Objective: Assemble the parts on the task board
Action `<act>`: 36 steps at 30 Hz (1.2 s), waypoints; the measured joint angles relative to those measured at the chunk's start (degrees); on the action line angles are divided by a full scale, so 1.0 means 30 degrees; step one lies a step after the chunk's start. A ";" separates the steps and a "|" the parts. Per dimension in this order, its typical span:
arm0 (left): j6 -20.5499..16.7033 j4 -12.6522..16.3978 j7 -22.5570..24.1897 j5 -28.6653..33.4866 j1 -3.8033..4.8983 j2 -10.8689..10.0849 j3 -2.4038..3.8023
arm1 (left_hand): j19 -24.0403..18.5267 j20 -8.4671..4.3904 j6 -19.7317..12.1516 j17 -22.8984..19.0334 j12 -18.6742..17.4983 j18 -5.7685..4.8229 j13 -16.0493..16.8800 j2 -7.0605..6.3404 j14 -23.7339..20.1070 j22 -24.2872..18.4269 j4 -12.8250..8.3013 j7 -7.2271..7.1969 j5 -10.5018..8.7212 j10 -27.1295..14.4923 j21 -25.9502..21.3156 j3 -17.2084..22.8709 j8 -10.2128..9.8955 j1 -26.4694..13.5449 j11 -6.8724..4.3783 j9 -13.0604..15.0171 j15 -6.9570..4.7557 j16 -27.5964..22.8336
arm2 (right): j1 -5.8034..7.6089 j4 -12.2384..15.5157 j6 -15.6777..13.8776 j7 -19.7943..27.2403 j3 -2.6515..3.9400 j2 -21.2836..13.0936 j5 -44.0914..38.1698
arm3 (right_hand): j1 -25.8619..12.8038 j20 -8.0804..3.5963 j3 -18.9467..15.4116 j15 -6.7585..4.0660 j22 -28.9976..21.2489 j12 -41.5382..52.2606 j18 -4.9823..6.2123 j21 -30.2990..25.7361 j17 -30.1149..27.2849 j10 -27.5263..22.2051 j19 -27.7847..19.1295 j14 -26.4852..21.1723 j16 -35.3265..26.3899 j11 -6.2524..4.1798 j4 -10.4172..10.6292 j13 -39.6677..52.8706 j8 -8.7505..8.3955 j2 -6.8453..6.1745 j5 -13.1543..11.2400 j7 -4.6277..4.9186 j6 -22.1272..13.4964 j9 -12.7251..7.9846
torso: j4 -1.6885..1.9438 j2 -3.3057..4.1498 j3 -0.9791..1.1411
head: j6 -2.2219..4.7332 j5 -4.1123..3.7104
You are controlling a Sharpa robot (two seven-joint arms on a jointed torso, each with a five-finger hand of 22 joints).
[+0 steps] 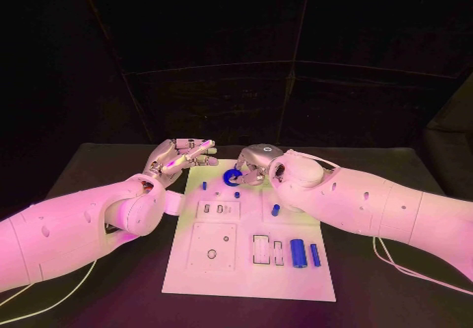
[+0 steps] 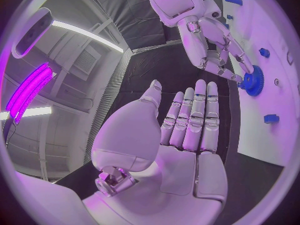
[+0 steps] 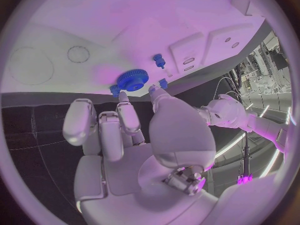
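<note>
At the upper middle of the frame, the right hand (image 1: 258,164) is letting go of 1 blue gear (image 1: 232,179) on the task board (image 1: 197,273). The left hand (image 1: 178,158) is hovering released, fingers straight, beside it. 2 blue cylinders (image 1: 296,253) are lying at lower right.

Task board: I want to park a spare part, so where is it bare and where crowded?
Bare: the task board near edge, below the blue cylinders. Crowded: the far end, where the right hand is letting go of the blue gear.
</note>
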 measured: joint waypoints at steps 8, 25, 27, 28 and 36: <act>0.0026 0.0054 -0.0023 -0.0001 0.0001 -0.0283 -0.0001 | 0.0000 0.0000 0.0000 -0.0002 -0.0068 0.0000 0.0000 0.0000 0.0000 0.0002 0.0000 0.0000 0.0000 0.0000 0.0000 0.0000 0.0001 0.0000 0.0000 0.0001 0.0000 0.0000 | 0.0028 0.2497 -0.1977 0.1481 -0.0003 -0.4049 0.2135 | 0.2803 -0.0001 -0.0537 0.0000 0.0128 0.0005 0.0001 0.0133 -0.0002 -0.0001 0.0001 0.0001 0.0093 0.0000 -0.1531 0.0070 0.0000 -0.0020 -0.0952 -0.0034 0.0228 0.0002 | -0.0141 -0.0071 0.0009 | 0.0168 -0.0042; 0.0106 -0.0068 -0.0041 -0.0003 0.0004 -0.0151 -0.0002 | 0.0000 0.0000 0.0000 0.0016 -0.0068 -0.0002 0.0000 0.0074 0.0000 -0.0016 -0.0106 0.0000 0.0000 0.0000 -0.0073 -0.0002 0.0002 0.0074 0.0000 0.0004 0.0000 0.0001 | 0.0050 0.2564 -0.1888 0.6037 -0.0022 -0.8357 0.7998 | 0.4932 -0.0001 -0.0791 -0.0001 -0.0040 -0.0238 -0.0001 0.0134 -0.0005 0.0066 0.0001 0.0000 0.0092 -0.0067 -0.3493 -0.0161 0.0000 -0.0497 -0.0613 -0.0024 0.0444 -0.0029 | -0.0586 -0.0170 0.0187 | 0.0262 -0.0487; 0.0121 -0.0133 -0.0042 -0.0003 0.0004 -0.0105 -0.0002 | 0.0000 0.0000 0.0000 0.0016 -0.0068 -0.0002 0.0000 0.0074 0.0000 -0.0015 -0.0106 0.0000 0.0000 0.0000 -0.0073 -0.0002 0.0002 0.0074 0.0000 0.0004 0.0000 0.0000 | 0.0044 0.2218 -0.1822 0.6285 -0.0023 -0.8349 0.8211 | 0.4932 -0.0001 -0.0827 0.0000 -0.0041 -0.0238 -0.0001 0.0134 -0.0004 0.0042 0.0001 0.0000 0.0092 -0.0090 -0.3529 -0.0187 -0.0069 -0.0497 -0.0613 -0.0025 0.0444 -0.0028 | -0.0590 -0.0165 0.0187 | 0.0236 -0.0536; 0.0129 -0.0164 -0.0042 -0.0003 0.0004 -0.0080 -0.0002 | 0.0000 0.0000 0.0000 0.0016 -0.0068 -0.0001 0.0000 0.0074 0.0000 -0.0015 -0.0106 0.0000 0.0000 0.0000 -0.0073 -0.0002 0.0002 0.0074 0.0000 0.0004 0.0000 0.0000 | 0.0038 0.2054 -0.1793 0.6378 -0.0024 -0.8315 0.8290 | 0.4932 -0.0001 -0.0827 0.0000 -0.0040 -0.0238 0.0000 0.0134 -0.0005 -0.0008 0.0000 0.0000 0.0092 -0.0140 -0.3529 -0.0189 -0.0069 -0.0497 -0.0613 -0.0025 0.0444 -0.0028 | -0.0590 -0.0161 0.0183 | 0.0220 -0.0549; 0.0190 -0.0350 -0.0046 -0.0003 -0.0016 0.0060 -0.0002 | 0.0000 0.0000 -0.0001 0.0013 -0.0067 -0.0001 0.0000 0.0074 0.0000 -0.0014 -0.0106 0.0000 0.0000 0.0000 -0.0073 -0.0002 0.0002 0.0074 0.0000 0.0005 0.0000 0.0001 | -0.0210 0.1143 -0.1509 0.6992 -0.0030 -0.7781 0.8709 | 0.4932 -0.0002 -0.0880 -0.0001 -0.0060 -0.0327 0.0000 0.0134 -0.0006 -0.0008 0.0000 0.0000 0.0092 -0.0140 -0.3582 -0.0189 -0.0069 -0.0497 -0.0545 -0.0021 0.0309 -0.0045 | -0.0584 -0.0154 0.0148 | 0.0104 -0.0593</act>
